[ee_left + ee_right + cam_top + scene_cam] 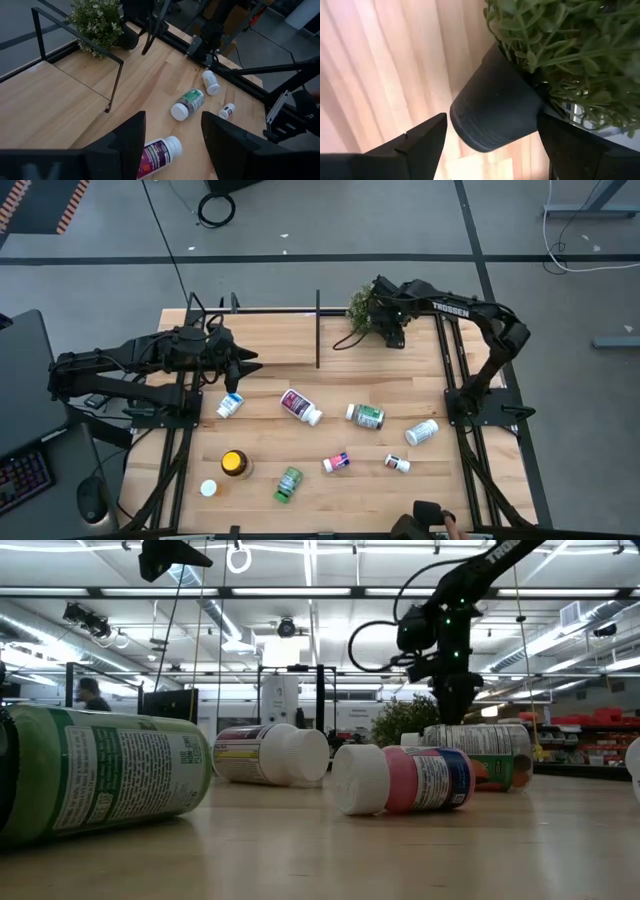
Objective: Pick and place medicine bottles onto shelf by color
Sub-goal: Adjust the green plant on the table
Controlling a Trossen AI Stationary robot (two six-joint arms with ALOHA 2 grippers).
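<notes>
The right end effector (pixel 490 145) hangs open around the small green plant's black pot (pixel 495 110) — not gripping. The left end effector (pixel 172 140) hovers open, well apart from that plant, above the magenta-labelled white plastic bottle (pixel 160 154).

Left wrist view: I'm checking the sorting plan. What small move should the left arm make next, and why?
Probably lower the left gripper onto the magenta-label bottle. Its fingers stand open and empty above the table, with that bottle lying on its side between them in this view. All the bottles in sight lie on the tabletop, none on the shelf. The right gripper is at the potted plant.
</notes>
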